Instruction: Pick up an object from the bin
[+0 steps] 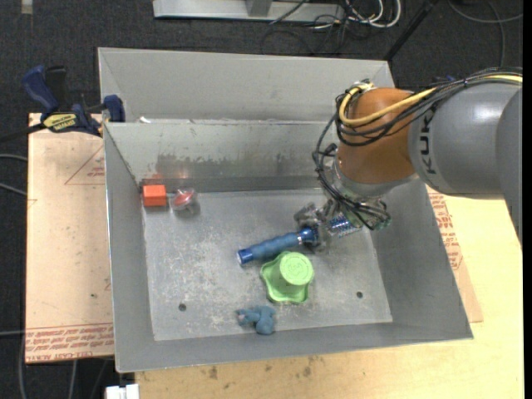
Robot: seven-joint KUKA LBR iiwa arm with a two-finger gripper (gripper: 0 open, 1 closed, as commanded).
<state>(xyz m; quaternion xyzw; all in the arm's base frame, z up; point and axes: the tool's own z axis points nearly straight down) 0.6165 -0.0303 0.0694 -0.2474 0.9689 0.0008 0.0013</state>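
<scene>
Your jaws are down right of centre in the grey metal bin (125,248), at the right end of the long blue plastic rod (270,248) lying slantwise on the floor. Whether they are apart or together, you cannot tell. Just beside the rod sits a lime-green round cap (288,277). A small blue-grey lump (258,320) lies near the front wall, and a small orange block (154,195) sits far left.

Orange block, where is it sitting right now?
In the camera view, the orange block lies in the back-left corner of the bin, just left of a small red piece, well away from the gripper on the right.
</scene>
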